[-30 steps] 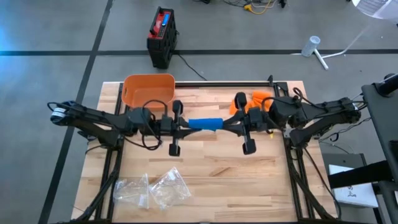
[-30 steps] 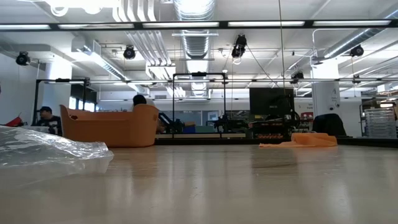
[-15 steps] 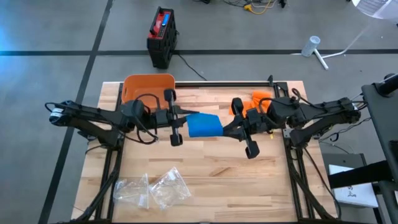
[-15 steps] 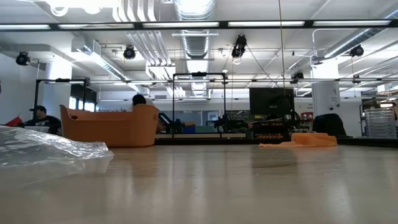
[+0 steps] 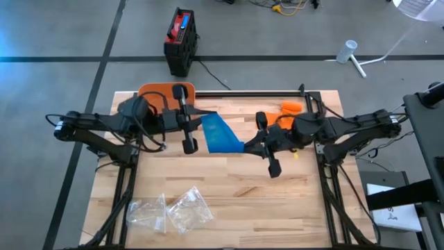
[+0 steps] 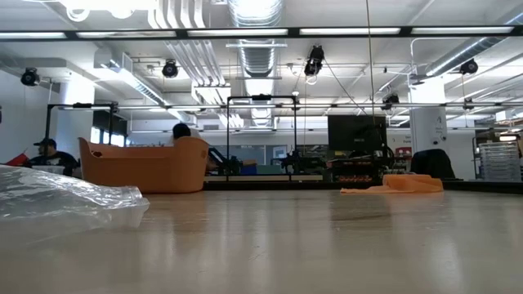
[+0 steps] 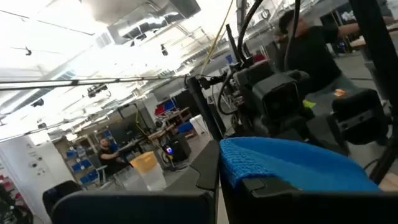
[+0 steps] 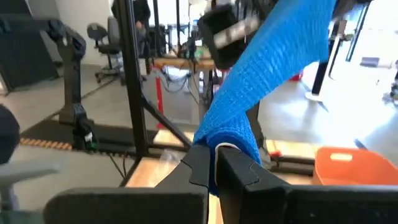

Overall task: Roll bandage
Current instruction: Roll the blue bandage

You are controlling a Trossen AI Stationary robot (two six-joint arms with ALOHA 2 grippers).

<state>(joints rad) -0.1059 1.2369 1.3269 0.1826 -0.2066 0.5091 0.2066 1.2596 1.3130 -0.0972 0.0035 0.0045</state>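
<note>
The blue bandage [image 5: 220, 135] is hanging in the air above the wooden table [image 5: 229, 187], stretched as a flat band between the two grippers. The left gripper [image 5: 199, 119] is clamped shut on the band's end nearest the orange bin [image 5: 149, 91]; in the left wrist view the blue fabric [image 7: 292, 163] is lying across the closed fingers [image 7: 261, 186]. The right gripper [image 5: 245, 148] is pinched shut on the opposite end, farther from the bin; in the right wrist view the band [image 8: 261, 68] is rising from between the closed fingers [image 8: 239, 171].

Surface: the table is made of pale wooden planks and is standing on a grey floor [image 5: 55, 42]. The orange bin is sitting at the table's far edge, partly under the left arm. An orange cloth [image 5: 291, 107] is lying along the same far edge, well apart from the bin, beside the right arm. Clear plastic bags [image 5: 170, 210] are lying at the near edge, well apart from the bin.

Room: a black and red case [image 5: 180, 42] is standing on the floor just beyond the bin. The low view is showing an open hall with ceiling lights, ducts and, probably, two people [image 6: 51, 155] behind the bin [image 6: 147, 165].
</note>
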